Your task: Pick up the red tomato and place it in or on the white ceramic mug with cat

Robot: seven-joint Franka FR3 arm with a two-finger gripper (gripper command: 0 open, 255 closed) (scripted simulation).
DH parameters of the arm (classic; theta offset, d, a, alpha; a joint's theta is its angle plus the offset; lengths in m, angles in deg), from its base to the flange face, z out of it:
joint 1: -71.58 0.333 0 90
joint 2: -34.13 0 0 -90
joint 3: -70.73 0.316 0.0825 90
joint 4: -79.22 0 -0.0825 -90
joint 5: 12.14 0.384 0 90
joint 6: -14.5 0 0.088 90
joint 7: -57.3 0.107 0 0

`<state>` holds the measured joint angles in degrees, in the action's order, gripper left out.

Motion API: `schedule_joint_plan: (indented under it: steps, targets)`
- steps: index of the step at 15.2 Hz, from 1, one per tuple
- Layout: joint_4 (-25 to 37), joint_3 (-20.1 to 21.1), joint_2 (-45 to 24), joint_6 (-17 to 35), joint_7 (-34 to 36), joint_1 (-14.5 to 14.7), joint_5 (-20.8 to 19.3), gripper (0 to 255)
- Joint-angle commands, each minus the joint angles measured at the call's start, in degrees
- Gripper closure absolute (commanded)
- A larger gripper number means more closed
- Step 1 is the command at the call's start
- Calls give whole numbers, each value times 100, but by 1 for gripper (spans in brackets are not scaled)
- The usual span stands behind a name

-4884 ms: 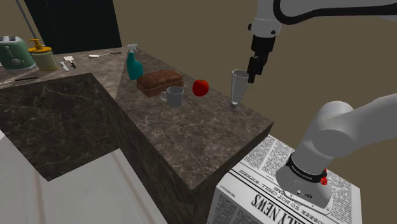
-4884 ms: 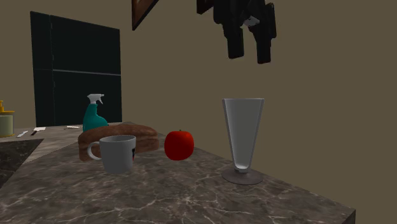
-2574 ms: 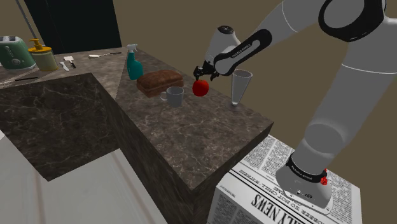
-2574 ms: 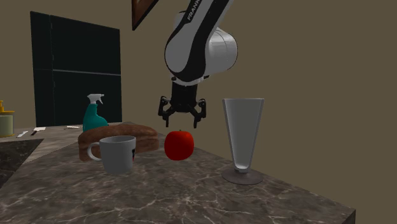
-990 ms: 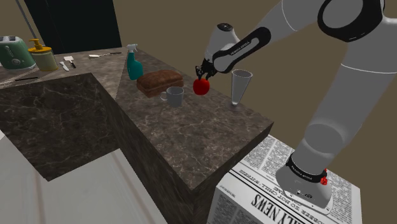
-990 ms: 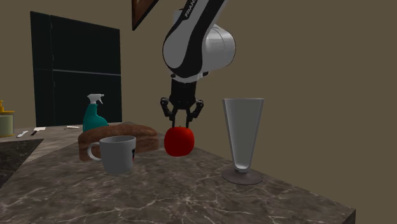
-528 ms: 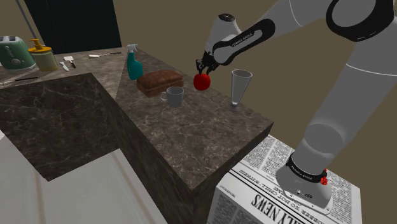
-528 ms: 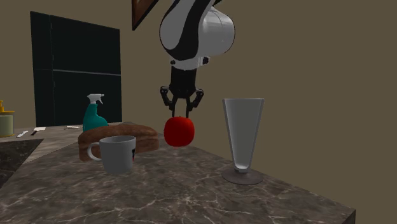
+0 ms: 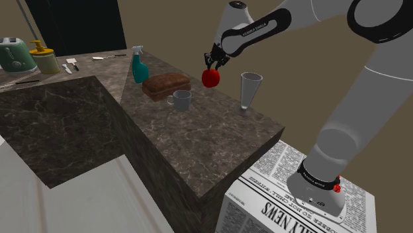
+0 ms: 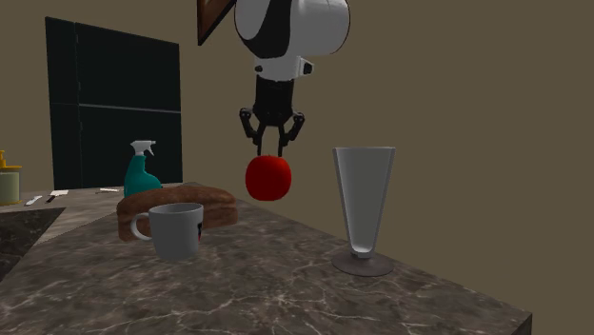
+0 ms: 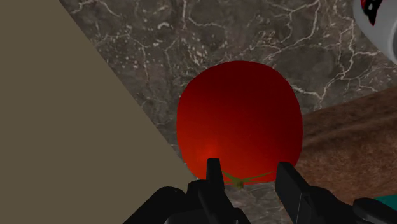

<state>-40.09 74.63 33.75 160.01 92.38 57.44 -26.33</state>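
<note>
The red tomato (image 9: 210,77) (image 10: 268,178) (image 11: 239,124) hangs in the air above the dark marble counter, clear of its surface. My black gripper (image 9: 213,63) (image 10: 270,145) (image 11: 247,179) is shut on the tomato's top, by the green stem. The white mug (image 9: 180,100) (image 10: 174,229) stands on the counter, lower and toward the shoulder view's left of the tomato, its handle toward that view's left. A dark mark shows on the mug's side in the second exterior view. A corner of the mug (image 11: 382,22) shows beyond the tomato in the wrist view.
A brown loaf (image 9: 165,85) lies just behind the mug, with a teal spray bottle (image 9: 139,65) beyond it. A tall clear glass (image 9: 249,93) (image 10: 363,211) stands to the shoulder view's right of the tomato, near the counter edge. A toaster (image 9: 16,55) and a jar (image 9: 45,57) sit far back left.
My gripper has risen with the tomato held in it, lifting the tomato off the counter and higher over the last second.
</note>
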Motion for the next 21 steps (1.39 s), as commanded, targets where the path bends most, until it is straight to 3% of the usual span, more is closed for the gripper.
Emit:
schedule_joint_plan:
  steps: [1,13,21]
  targets:
    - [66,4,60,-125,-46,4,44,255]
    - [691,18,286,-962,-294,27,265,255]
    - [1319,580,164,-1693,845,507,-188,255]
